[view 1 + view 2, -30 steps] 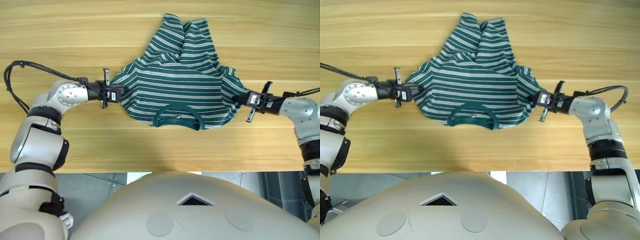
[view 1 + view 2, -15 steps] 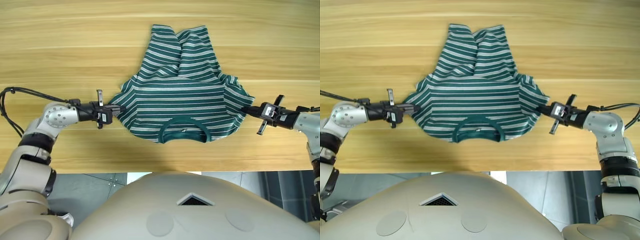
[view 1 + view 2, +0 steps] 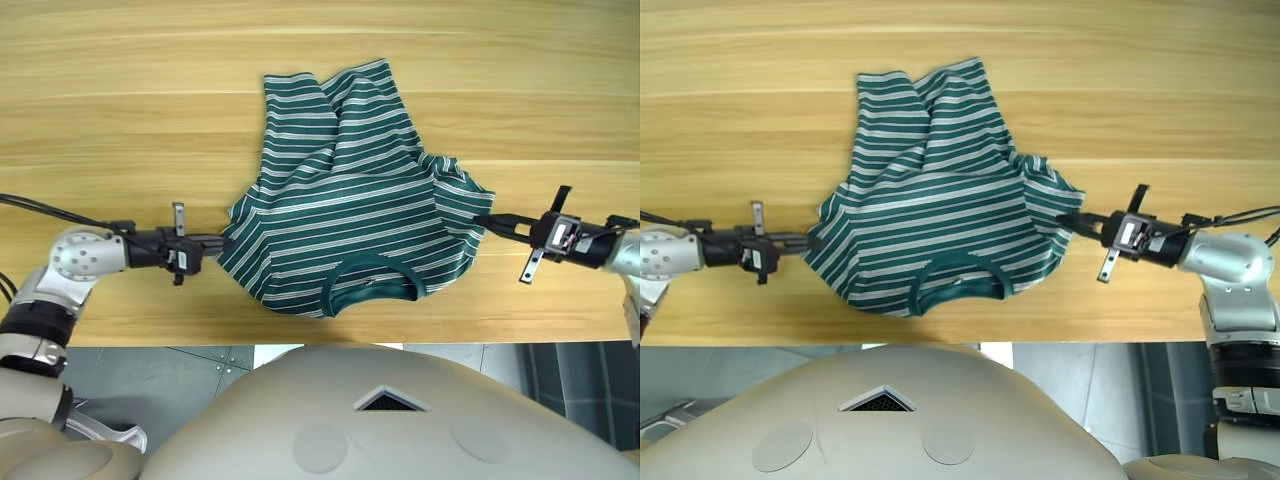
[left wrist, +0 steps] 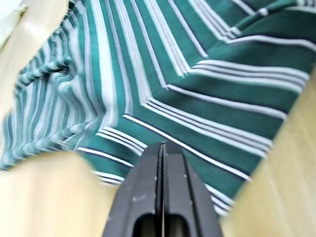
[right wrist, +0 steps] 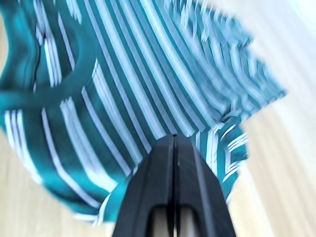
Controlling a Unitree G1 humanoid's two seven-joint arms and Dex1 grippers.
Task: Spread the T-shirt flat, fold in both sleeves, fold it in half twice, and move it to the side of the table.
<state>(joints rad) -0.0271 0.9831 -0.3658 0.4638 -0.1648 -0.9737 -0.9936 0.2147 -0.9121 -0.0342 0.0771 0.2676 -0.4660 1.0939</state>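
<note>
A green T-shirt (image 3: 340, 200) with white stripes lies crumpled on the wooden table (image 3: 120, 90), its collar (image 3: 378, 280) toward the near edge and its hem at the far side, bunched and tilted left. My left gripper (image 3: 222, 243) is low over the table, shut on the T-shirt's left edge. At the opposite side my right gripper (image 3: 480, 218) is shut above the right sleeve's edge. In the left wrist view the shut left gripper (image 4: 162, 144) ends on striped cloth. The right wrist view has the right gripper (image 5: 173, 136) above the fabric.
Bare wood stretches on every side of the shirt, widest to the left and right. The table's near edge (image 3: 150, 338) runs just below the collar and both grippers.
Both grippers have pulled outward and toward the near edge, dragging the T-shirt with them. The shirt has widened a little and its hem end has swung to the left.
</note>
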